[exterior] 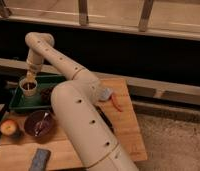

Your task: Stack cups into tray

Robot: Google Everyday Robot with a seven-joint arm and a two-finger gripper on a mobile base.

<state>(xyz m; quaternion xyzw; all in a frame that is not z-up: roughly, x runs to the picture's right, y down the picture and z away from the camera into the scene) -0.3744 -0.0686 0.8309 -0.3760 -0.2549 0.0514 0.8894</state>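
The cream-white paper cup (29,88) stands upright with a dark inside, in the left part of the green tray (17,106). My gripper (31,76) hangs from the arm directly above the cup, at its rim. Whether it holds the cup does not show. I cannot make out the small metal cup as a separate thing. It may be the dark inside of the paper cup.
A dark reddish bunch of grapes (46,93) sits in the tray next to the cup. In front of the tray are a purple bowl with a spoon (39,124), an apple (8,127) and a grey sponge (40,159). A red chili (115,103) lies at the right. My arm (85,125) spans the table's middle.
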